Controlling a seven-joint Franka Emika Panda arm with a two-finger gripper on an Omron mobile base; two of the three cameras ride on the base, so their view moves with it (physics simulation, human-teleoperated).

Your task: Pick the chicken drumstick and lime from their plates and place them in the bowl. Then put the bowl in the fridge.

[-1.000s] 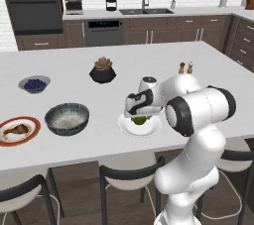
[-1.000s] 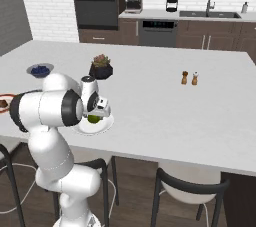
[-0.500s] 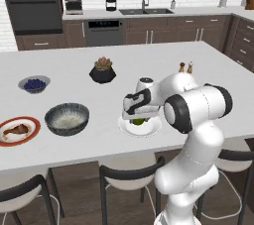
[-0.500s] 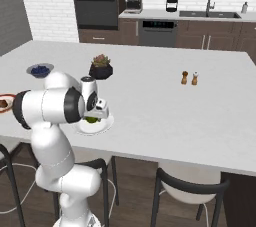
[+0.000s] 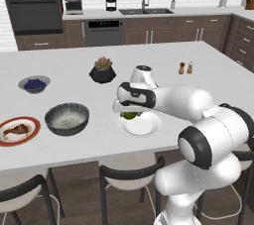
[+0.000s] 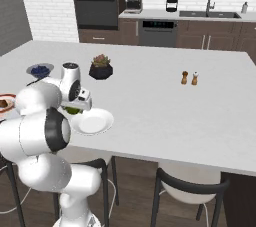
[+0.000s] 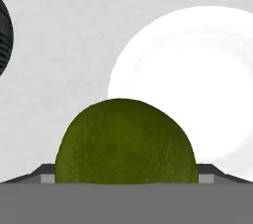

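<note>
The dark-green lime (image 5: 130, 115) (image 6: 74, 110) (image 7: 126, 141) sits between the fingers of my gripper (image 5: 130, 112) (image 6: 75, 107), which is shut on it just over the left rim of the plain white plate (image 5: 145, 127) (image 6: 96, 122) (image 7: 197, 70). The fingertips show on either side of the lime in the hand view. Left of it stands the dark-grey ribbed bowl (image 5: 67, 118) (image 7: 3, 35), with nothing in it. Further left, the chicken drumstick (image 5: 16, 130) (image 6: 4, 103) lies on the orange-rimmed plate (image 5: 31, 122). The fridge is out of view.
A small bowl of blueberries (image 5: 33, 84) (image 6: 40, 70) and a potted plant (image 5: 102, 72) (image 6: 101, 68) stand further back on the island. Salt and pepper shakers (image 5: 185, 68) (image 6: 189, 78) are to the right. Stools (image 5: 130, 170) line the near edge.
My gripper has closed a little on the lime and shifted left with it, from over the white plate's middle toward its left rim.
</note>
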